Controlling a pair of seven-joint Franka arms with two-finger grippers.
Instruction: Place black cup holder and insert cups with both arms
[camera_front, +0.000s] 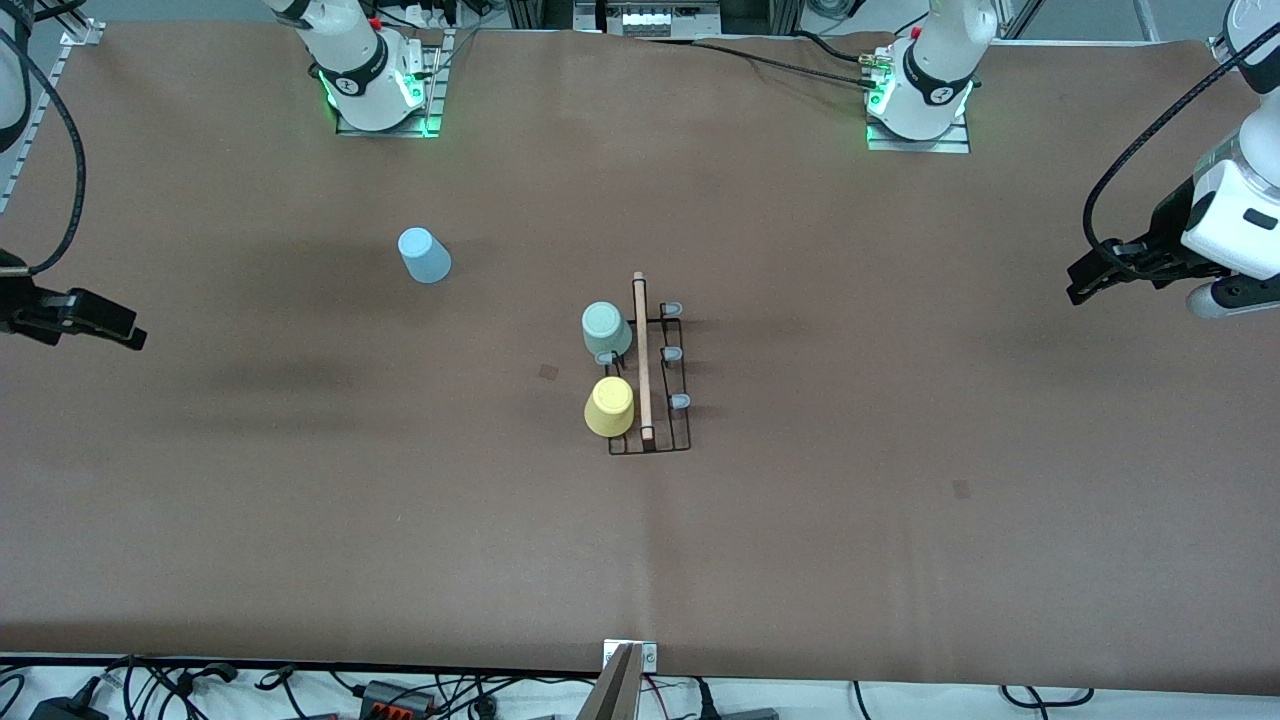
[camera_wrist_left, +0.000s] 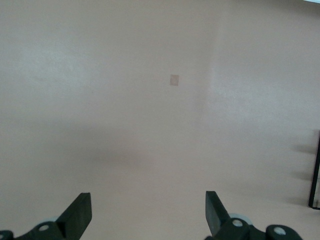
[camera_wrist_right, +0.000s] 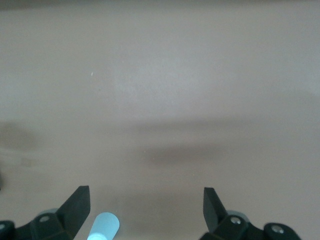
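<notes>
Right gripper (camera_front: 125, 335), fingers spread and empty over the table's (camera_front: 900, 560) right-arm edge, should descend squarely over the light blue cup (camera_front: 425, 256) standing alone toward that edge, since the black cup holder (camera_front: 650, 375) mid-table already carries mint and yellow, while the left gripper (camera_front: 1085, 285) waits, likewise spread.

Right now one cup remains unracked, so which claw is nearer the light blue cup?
Right. The right claw hangs toward its own table end, beside the light blue cup; the left claw waits past the rack.

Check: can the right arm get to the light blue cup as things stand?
Probably yes. The light blue cup stands alone toward the right arm's end, nothing around it, and the right hand is open and empty.
</notes>
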